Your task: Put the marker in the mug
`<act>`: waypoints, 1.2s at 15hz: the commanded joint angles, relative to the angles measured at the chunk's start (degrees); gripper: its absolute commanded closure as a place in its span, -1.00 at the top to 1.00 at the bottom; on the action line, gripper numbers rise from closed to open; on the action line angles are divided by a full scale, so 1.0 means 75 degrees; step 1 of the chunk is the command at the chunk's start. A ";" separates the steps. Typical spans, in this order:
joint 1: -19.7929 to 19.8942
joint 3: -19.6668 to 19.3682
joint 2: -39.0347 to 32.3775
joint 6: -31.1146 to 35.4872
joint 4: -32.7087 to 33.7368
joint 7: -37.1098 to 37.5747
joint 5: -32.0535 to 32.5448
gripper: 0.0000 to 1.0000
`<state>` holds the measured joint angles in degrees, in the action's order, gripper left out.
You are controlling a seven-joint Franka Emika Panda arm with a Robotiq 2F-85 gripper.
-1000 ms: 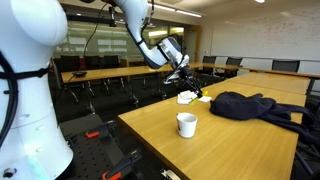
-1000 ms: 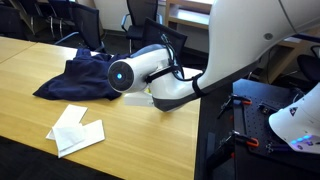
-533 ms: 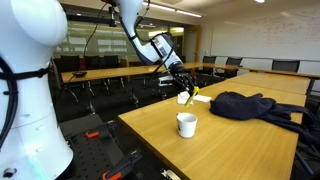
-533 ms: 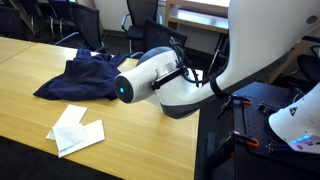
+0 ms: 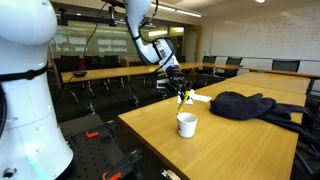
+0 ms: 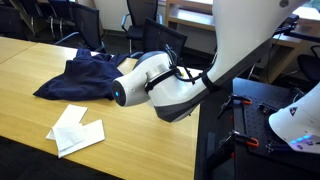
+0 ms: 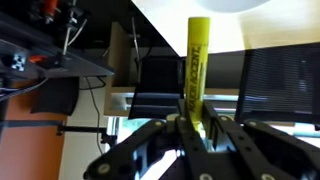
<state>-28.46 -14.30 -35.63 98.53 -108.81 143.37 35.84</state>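
The black metal gripper (image 7: 187, 128) pinches one end of the long yellow marker (image 7: 197, 70). The marker points straight out past the jaws.

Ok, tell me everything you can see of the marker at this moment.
The marker is a yellow cylinder, plastic by its look, with dark print running along its barrel. The gripper is shut on one end; the rest sticks out past the fingers. In an exterior view it hangs in the air above the table, touching nothing else, its tip close to the mug's rim.
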 commanded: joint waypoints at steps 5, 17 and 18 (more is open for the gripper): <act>0.1082 0.0959 -0.1046 -0.0400 0.1384 -0.0097 0.0245 -0.90; 0.1491 0.1288 -0.1738 0.0173 0.2322 -0.1432 -0.0745 0.65; 0.1574 0.1399 -0.1510 0.0329 0.2133 -0.1592 -0.0995 0.79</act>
<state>-19.37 -6.66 -51.62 98.42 -89.19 134.73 32.47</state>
